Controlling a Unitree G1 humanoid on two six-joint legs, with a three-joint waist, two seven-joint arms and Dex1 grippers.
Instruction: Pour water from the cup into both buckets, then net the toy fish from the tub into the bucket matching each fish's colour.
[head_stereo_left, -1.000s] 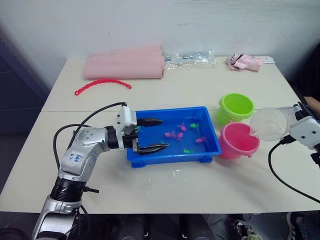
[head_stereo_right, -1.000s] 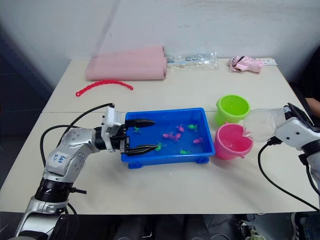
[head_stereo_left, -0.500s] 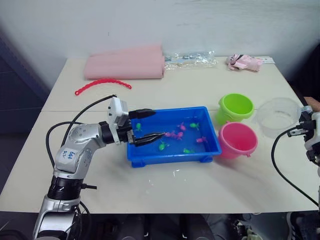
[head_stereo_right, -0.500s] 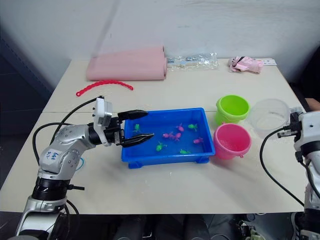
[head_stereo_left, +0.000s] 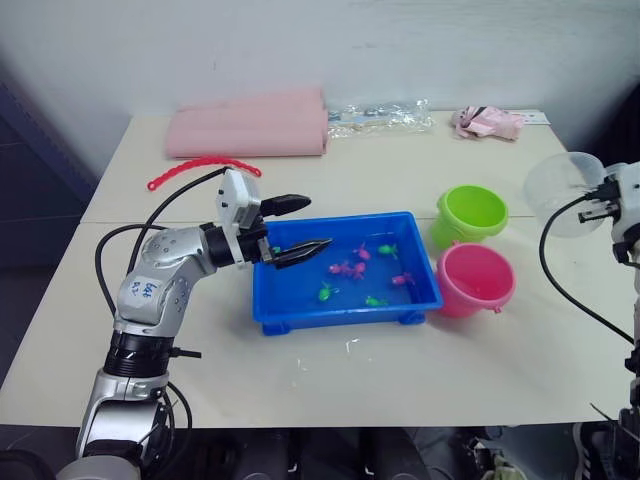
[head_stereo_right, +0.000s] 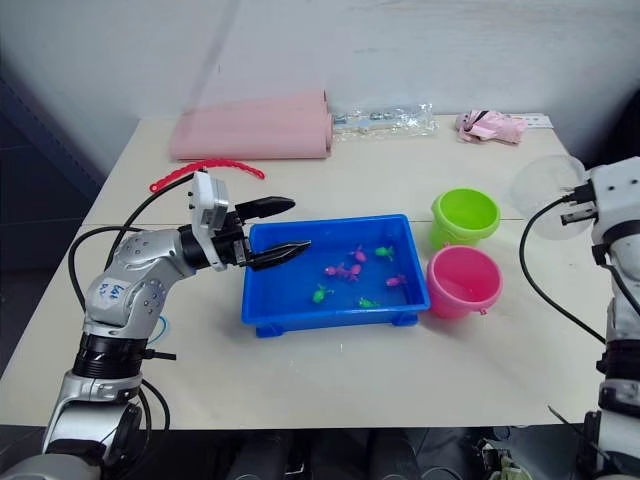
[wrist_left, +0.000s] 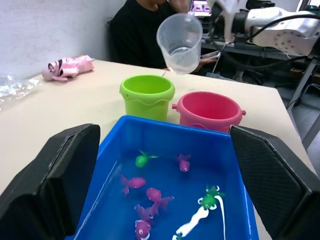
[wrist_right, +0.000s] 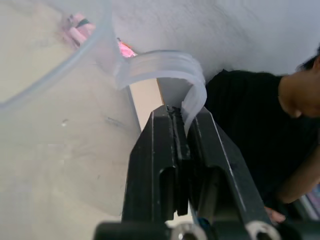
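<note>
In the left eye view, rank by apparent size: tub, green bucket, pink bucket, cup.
1. Tub, clearly largest.
2. Pink bucket, green bucket and cup: all look about alike, so no ranking among them. The cup is raised off the table in the right gripper, so nearness could skew its size.

Raised cup (head_stereo_left: 562, 192), prob. empty

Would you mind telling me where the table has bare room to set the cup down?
Bare patches: the near strip in front of the tub, and the middle band between the green bucket and the pink mat. Crowded: the buckets' corner, where the pink bucket touches the tub, and the far edge.
</note>
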